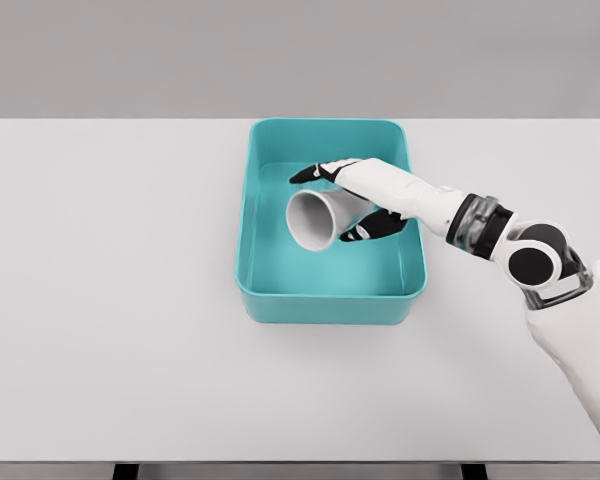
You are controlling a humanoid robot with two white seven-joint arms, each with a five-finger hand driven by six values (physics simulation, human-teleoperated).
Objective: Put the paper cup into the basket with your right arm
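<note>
My right hand [352, 200] grips the paper cup [315, 218] on its side, inside the basket [328, 300] — only the release is left, I judge.

A white-shelled right arm [580, 320] is seen, its rounded forearm casing [405, 190] joined by a grey and black ribbed wrist collar [480, 228]. A black circular joint cap [532, 265] is set in a grey bracket. The robot hand [352, 200] is finished with black fingers [372, 228].
</note>
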